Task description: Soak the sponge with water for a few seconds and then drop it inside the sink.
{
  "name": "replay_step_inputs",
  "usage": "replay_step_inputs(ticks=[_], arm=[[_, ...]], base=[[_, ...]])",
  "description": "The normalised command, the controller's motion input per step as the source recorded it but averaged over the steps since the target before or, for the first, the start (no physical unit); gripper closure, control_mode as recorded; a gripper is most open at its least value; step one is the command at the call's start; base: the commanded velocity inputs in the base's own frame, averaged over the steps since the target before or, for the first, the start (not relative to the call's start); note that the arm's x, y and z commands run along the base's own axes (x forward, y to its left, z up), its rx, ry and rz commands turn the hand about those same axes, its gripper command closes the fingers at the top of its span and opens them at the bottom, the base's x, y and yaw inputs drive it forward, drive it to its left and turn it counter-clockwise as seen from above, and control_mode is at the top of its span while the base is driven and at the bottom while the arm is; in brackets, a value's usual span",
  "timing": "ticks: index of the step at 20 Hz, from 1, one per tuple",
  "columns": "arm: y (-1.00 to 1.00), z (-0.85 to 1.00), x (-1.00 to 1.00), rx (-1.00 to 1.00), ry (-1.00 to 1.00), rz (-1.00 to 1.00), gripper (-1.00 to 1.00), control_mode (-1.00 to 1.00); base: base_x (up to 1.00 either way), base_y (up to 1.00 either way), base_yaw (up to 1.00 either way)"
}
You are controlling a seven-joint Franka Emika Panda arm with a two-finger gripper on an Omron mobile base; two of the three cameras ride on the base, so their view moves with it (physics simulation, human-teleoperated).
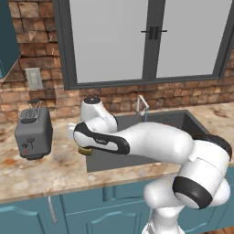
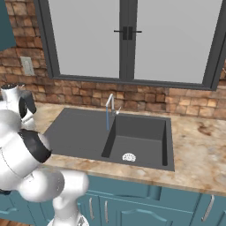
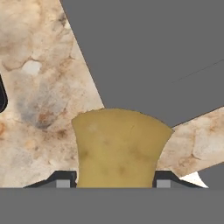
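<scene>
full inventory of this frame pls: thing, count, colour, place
sponge: 1, mustard yellow, between the fingers, at the sink's left edge
sink: 1, dark grey, set in the counter under the window
water: 1 stream, pale blue, falling from the faucet
faucet: 1, silver, back of sink
toaster: 1, grey, counter left
counter: 1, tan marble
window: 1, dark frame
outlet: 1, brick wall
gripper: 1, shut on sponge

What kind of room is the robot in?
A kitchen, most likely. There is a sink with a faucet running water, a toaster on the stone counter, and blue cabinets underneath.
</scene>
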Motion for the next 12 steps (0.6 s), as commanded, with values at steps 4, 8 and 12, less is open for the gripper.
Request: replay_step_inputs(ticks=[4, 8, 12], arm=[[-0.7, 0.18, -0.02, 0.0, 0.0, 0.06, 1.0, -1.0], [-0.69, 0.27, 0.0, 0.0, 0.0, 0.11, 1.0, -1.0], [-0.52, 0.28, 0.0, 0.0, 0.0, 0.16, 1.0, -1.0]], base=[[0.0, 0.0, 0.0], [0.0, 0.0, 0.0], [0.0, 0.0, 0.0]])
